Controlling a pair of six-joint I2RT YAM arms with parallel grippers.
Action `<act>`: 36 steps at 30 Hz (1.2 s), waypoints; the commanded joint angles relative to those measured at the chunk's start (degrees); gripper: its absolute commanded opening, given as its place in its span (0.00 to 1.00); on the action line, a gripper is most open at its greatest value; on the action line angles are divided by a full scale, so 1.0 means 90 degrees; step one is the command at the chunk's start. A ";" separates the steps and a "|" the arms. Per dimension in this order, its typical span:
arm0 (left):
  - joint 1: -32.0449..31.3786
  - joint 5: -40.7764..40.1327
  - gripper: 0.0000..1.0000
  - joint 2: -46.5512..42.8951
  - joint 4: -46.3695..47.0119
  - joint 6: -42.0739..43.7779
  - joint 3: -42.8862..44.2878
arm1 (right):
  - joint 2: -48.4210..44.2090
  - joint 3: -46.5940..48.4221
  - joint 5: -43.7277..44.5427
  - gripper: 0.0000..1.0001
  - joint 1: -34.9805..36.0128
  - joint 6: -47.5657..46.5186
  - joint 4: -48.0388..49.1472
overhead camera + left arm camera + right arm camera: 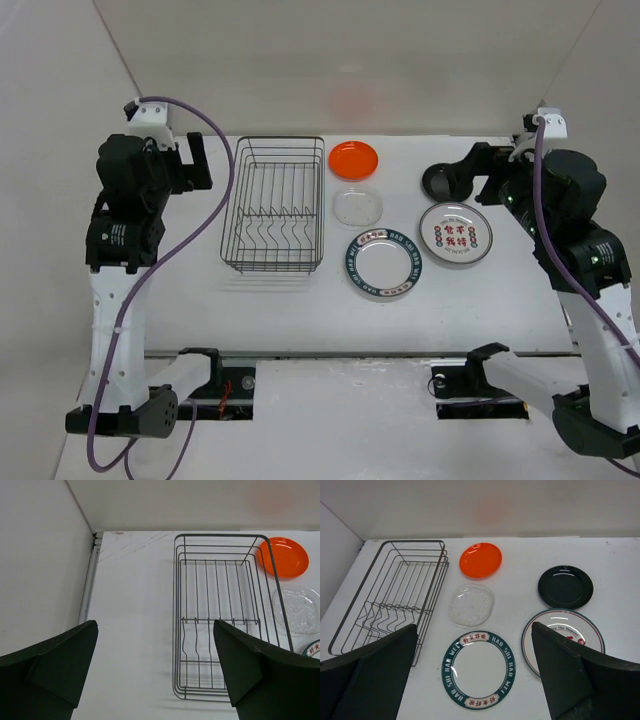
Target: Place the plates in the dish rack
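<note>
Top external view: the dish rack stands on the white table left of centre. Its long side runs from 6 to 12 o'clock, with upright divider tines in its near half. All five plates lie flat on the table outside it, on its 3 o'clock side.

The small orange plate is just beside the rack's far right corner. At its 6 o'clock, slightly apart, lies the small clear plate. At about 5 o'clock of that is the white plate with the dark teal lettered rim. The grey-rimmed plate, with red and green characters, sits at 2 o'clock of the teal-rimmed one, near but apart. The black plate lies at 11 o'clock of the grey-rimmed plate. From above, the right arm covers much of it. The right wrist view shows it whole, though whether the two rims touch I cannot tell.

The left gripper hangs above bare table at the rack's 9 o'clock side, its jaws spread wide and holding nothing. In its own camera its right finger overlaps the rack's near right corner. The right gripper hangs raised at the table's 3 o'clock side, jaws also wide apart and holding nothing. In its own view its fingers overlap the rack's near corner and the near part of the grey-rimmed plate.

A purple cable loops from the left wrist past the rack's 9 o'clock side.
</note>
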 commanded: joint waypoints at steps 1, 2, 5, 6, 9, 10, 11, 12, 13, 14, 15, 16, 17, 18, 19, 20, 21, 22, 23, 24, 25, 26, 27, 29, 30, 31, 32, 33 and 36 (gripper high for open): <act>0.0014 -0.0124 1.00 -0.0231 0.0377 -0.0119 -0.0047 | -0.0141 -0.0049 0.0219 1.00 -0.0054 0.0050 0.0323; 0.0014 -0.0124 1.00 -0.0231 0.0377 -0.0186 -0.0047 | -0.0141 -0.0107 0.0219 1.00 -0.0054 0.0050 0.0323; 0.0072 -0.0124 1.00 -0.0231 0.0377 -0.0187 -0.0047 | -0.0200 -0.0108 0.0219 1.00 -0.0054 0.0050 0.0391; 0.0073 -0.0124 1.00 -0.0231 0.0377 -0.0187 -0.0047 | -0.0200 -0.0108 0.0219 1.00 -0.0054 0.0050 0.0488; 0.0073 -0.0124 1.00 -0.0290 0.0513 -0.0187 -0.0222 | -0.0277 -0.0400 -0.0014 1.00 -0.0054 0.0108 0.1266; 0.0073 -0.0124 1.00 -0.0290 0.0571 -0.0187 -0.0223 | -0.0278 -0.0817 -0.0160 1.00 -0.0054 0.0186 0.1628; 0.0150 0.0060 1.00 -0.0145 0.0572 -0.0187 -0.0223 | -0.0181 -0.1014 -0.0481 1.00 -0.0054 0.0187 0.1990; 0.0238 0.0168 1.00 -0.0066 0.0572 -0.0245 -0.0223 | 0.0023 -0.1142 -0.0706 1.00 -0.0112 0.0187 0.2303; 0.0239 0.0256 1.00 0.0012 0.0514 -0.0246 -0.0223 | 0.0760 -0.1143 -0.0970 1.00 -0.0219 0.0187 0.2702; 0.0307 0.0315 1.00 0.0168 0.0455 -0.0246 -0.0117 | 0.1251 -0.0940 -0.1243 1.00 -0.0326 0.0187 0.2706; 0.0307 0.0374 1.00 0.0237 0.0455 -0.0246 -0.0057 | 0.1749 -0.0706 -0.1758 1.00 -0.0530 0.0245 0.2706; 0.0307 0.0374 1.00 0.0295 0.0455 -0.0246 -0.0057 | 0.2208 -0.0336 -0.2073 1.00 -0.0619 0.0245 0.2987; 0.0375 0.0432 1.00 0.0296 0.0455 -0.0246 0.0040 | 0.2996 -0.0178 -0.2366 1.00 -0.0698 0.0245 0.3173; 0.0443 0.0491 1.00 0.0373 0.0455 -0.0246 0.0108 | 0.3371 -0.0031 -0.2891 1.00 -0.0814 0.0313 0.3397; 0.0502 0.0491 1.00 0.0432 0.0455 -0.0246 0.0109 | 0.3771 0.0193 -0.3089 1.00 -0.0874 0.0314 0.3545; 0.0570 0.0569 1.00 0.0433 0.0397 -0.0246 0.0177 | 0.4635 0.0843 -0.3304 0.99 -0.0874 0.0381 0.3546; 0.0648 0.0724 1.00 0.0491 0.0328 -0.0246 0.0245 | 0.5079 0.1216 -0.3519 0.97 -0.0952 0.0382 0.3478; 0.0775 0.0803 1.00 0.0491 0.0328 -0.0188 0.0246 | 0.5499 0.1607 -0.3627 0.97 -0.0952 0.0382 0.3381; 0.0776 0.0872 1.00 0.0491 0.0270 -0.0187 0.0246 | 0.5910 0.2413 -0.3629 0.96 -0.1010 0.0382 0.3080; 0.0844 0.0930 1.00 0.0491 0.0269 -0.0187 0.0246 | 0.6687 0.2827 -0.3629 0.93 -0.1011 0.0440 0.2913; 0.0844 0.1057 1.00 0.0491 0.0269 -0.0187 0.0188 | 0.7053 0.3228 -0.3629 0.93 -0.1011 0.0440 0.2689; 0.0844 0.1116 1.00 0.0491 0.0269 -0.0129 0.0187 | 0.7385 0.3580 -0.3725 0.92 -0.1079 0.0440 0.2532; 0.0844 0.1116 1.00 0.0404 0.0269 -0.0128 0.0100 | 0.7930 0.4144 -0.3726 0.89 -0.1079 0.0440 0.2269; 0.0844 0.1253 1.00 0.0238 0.0269 -0.0070 -0.0076 | 0.8334 0.4529 -0.3881 0.89 -0.1147 0.0519 0.2169; 0.0902 0.1253 1.00 0.0237 0.0269 -0.0070 -0.0134 | 0.8471 0.4647 -0.3882 0.87 -0.1148 0.0606 0.2082; 0.0903 0.1253 1.00 0.0141 0.0269 -0.0070 -0.0135 | 0.8637 0.4648 -0.3805 0.87 -0.1148 0.0664 0.2081; 0.0903 0.1311 1.00 0.0062 0.0327 -0.0070 -0.0232 | 0.8696 0.4648 -0.3717 0.87 -0.1148 0.0742 0.2081; 0.0980 0.1408 1.00 0.0062 0.0328 -0.0070 -0.0291 | 0.8755 0.4648 -0.3716 0.87 -0.1148 0.0743 0.2081; 0.1234 0.1682 1.00 0.0003 0.0328 -0.0070 -0.0291 | 0.8969 0.4580 -0.3493 0.84 -0.1148 0.0899 0.2023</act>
